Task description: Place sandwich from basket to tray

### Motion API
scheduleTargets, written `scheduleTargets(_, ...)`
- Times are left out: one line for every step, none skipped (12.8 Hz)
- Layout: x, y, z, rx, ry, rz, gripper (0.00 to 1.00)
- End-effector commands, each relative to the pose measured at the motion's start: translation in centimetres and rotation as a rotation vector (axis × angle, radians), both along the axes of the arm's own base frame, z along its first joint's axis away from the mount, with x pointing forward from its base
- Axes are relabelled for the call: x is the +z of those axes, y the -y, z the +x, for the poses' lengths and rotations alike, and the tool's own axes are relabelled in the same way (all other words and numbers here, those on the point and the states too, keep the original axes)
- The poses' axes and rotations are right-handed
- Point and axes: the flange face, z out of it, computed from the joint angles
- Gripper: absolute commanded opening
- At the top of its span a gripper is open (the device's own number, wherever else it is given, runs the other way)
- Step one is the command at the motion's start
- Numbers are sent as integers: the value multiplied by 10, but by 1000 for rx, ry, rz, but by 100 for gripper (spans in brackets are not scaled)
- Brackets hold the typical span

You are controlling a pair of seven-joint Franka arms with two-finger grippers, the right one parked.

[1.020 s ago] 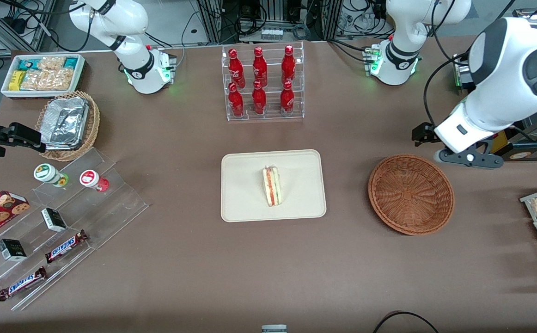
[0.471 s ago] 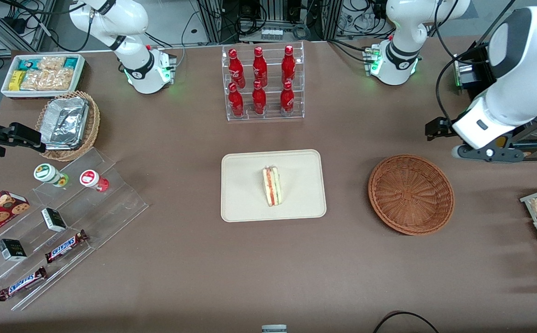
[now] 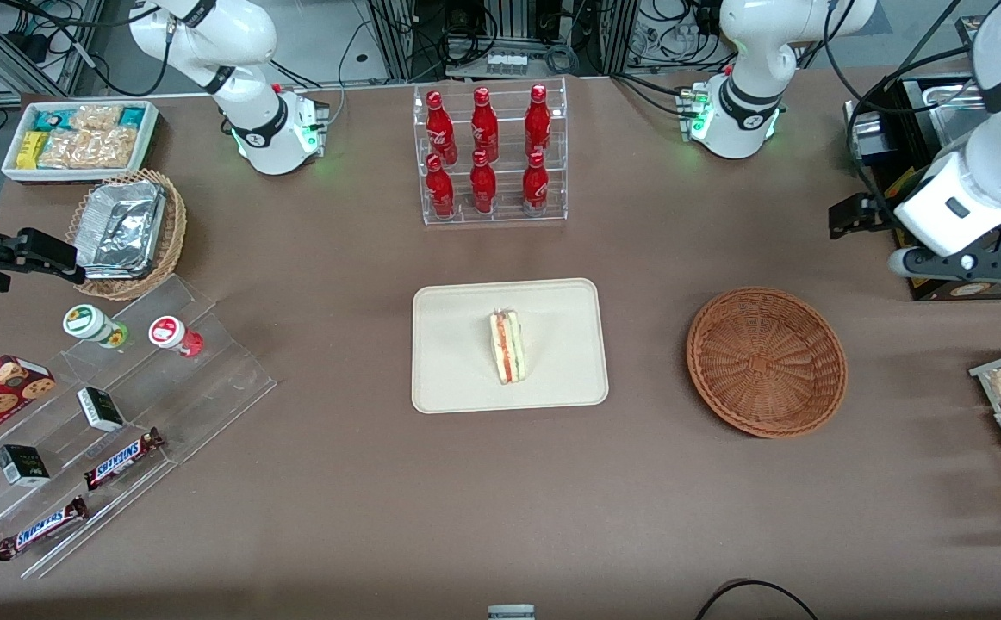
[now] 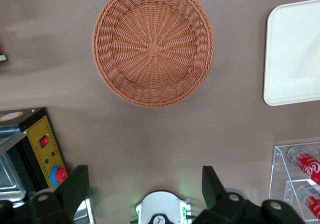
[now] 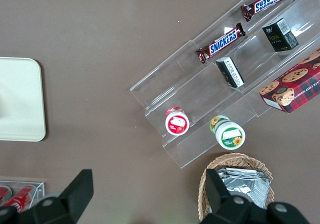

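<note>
A wide brown table [image 3: 337, 482] is filling the scene, matte and lightly shadowed, with cables and equipment racks crowding the room along its edge farthest from the front camera. Sitting in the middle of it is the tray [image 3: 457, 344], and the sandwich [image 3: 507, 347] is lying on the tray, roughly central, nothing touching it. Its cut edge with the red and green filling is facing up toward the camera, and its long axis is running from the tray's near edge toward the bottle rack [image 3: 490, 155], with the narrower end pointing at the rack. The basket [image 3: 766, 362] is sitting toward the working arm's end of the table, well apart from the tray, and it is showing only bare wicker inside. The gripper [image 4: 145, 191] is hanging high above the table, farther from the front camera than the basket, over the table's edge near a black equipment box [image 3: 940, 172]; its two fingers are standing wide apart with nothing between them, and the wrist camera is looking straight down on the basket's weave and two rounded corners of the tray. Toward the parked arm's end, a clear stepped stand [image 3: 121, 413] is holding candy bars and small cups.
</note>
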Motion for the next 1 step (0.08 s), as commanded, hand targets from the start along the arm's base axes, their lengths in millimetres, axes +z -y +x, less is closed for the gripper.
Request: scheduleTargets(23,-1,-8,-18,-12,-7,100)
